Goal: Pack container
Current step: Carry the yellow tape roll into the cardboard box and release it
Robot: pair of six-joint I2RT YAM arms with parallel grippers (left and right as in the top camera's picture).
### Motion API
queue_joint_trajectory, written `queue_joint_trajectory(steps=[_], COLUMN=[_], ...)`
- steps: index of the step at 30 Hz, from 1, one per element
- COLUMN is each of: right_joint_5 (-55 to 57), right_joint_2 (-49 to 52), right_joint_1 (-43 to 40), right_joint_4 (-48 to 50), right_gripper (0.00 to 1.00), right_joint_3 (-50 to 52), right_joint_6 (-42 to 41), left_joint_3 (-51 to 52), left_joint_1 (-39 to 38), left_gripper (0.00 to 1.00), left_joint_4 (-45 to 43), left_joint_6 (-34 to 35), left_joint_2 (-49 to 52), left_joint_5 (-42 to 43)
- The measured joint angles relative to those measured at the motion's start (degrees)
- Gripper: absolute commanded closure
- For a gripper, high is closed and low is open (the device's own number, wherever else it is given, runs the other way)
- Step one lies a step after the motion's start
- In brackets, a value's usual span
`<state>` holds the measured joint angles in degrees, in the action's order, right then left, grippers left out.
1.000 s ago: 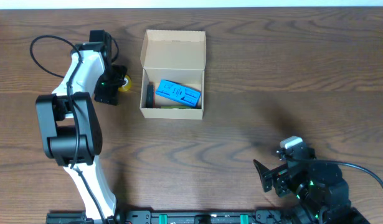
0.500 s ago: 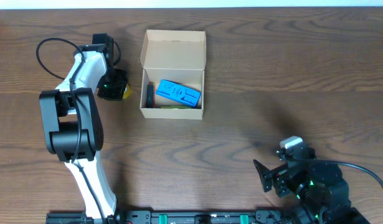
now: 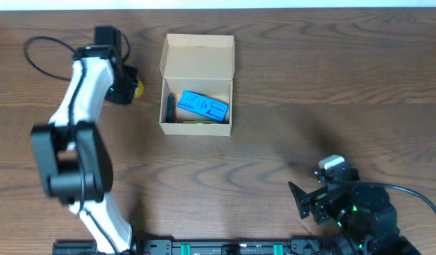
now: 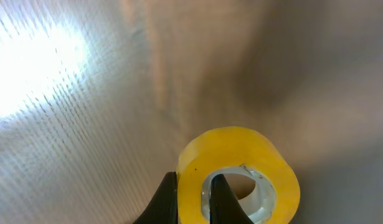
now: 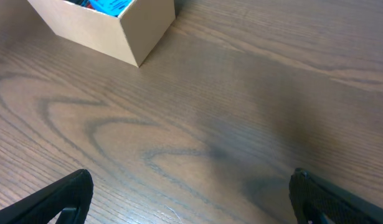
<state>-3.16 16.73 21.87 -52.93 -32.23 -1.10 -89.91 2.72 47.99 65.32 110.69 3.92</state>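
Bright yellow on the tape roll point(image 4: 253, 155) pinched in the left pincer point(image 4: 194, 202), pale whitish at its core, with black fingers point(image 4: 163, 199) either side of its wall. Plain tan for the container point(image 3: 196, 57) off to that pincer's right, and vivid blue with dark print on the packet point(image 3: 202, 105) inside. Brown wood grain across the table point(image 5: 241, 124) under the right pincer point(image 5: 191, 193), also black.

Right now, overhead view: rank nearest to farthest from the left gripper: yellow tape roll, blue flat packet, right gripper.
1. Yellow tape roll, held by the left gripper.
2. Blue flat packet, inside the tan cardboard box.
3. Right gripper, lower right.
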Motion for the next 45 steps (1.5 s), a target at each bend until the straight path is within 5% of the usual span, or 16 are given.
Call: queue_joint_trajectory(steps=[8,15,27,31,35,40,43,45], right_joint_5=[0.0,0.0,0.0,0.0,0.0,0.0,0.0,0.0], right_joint_2=[0.0,0.0,0.0,0.0,0.0,0.0,0.0,0.0], right_joint_1=[0.0,0.0,0.0,0.0,0.0,0.0,0.0,0.0], right_joint_4=[0.0,0.0,0.0,0.0,0.0,0.0,0.0,0.0], right_gripper=[0.01,0.01,0.01,0.01,0.01,0.01,0.01,0.01], right_joint_3=[0.0,0.0,0.0,0.0,0.0,0.0,0.0,0.0], right_joint_6=[0.0,0.0,0.0,0.0,0.0,0.0,0.0,0.0], left_joint_3=[-0.1,-0.1,-0.1,-0.1,-0.1,-0.1,-0.1,0.0], left_joint_1=[-7.6,-18.1,-21.3,-21.9,-21.9,-21.9,-21.9,-21.9], left_gripper=[0.95,0.94,0.93,0.79,0.44,0.28,0.04,0.04], left_joint_4=[-0.3,2.5,4.5,4.5,4.4,2.8,2.6,2.7], left_joint_6=[-12.9,-20.4,-22.1,-22.5,-22.9,-22.8,-22.8,-22.9], left_joint_2=[-14.6,-11.3,-1.8,0.1,0.5,0.5,-0.5,-2.6], left_joint_5=[-1.3,-1.4,-1.3,-1.1,-1.1,-0.9,-0.9,-1.0])
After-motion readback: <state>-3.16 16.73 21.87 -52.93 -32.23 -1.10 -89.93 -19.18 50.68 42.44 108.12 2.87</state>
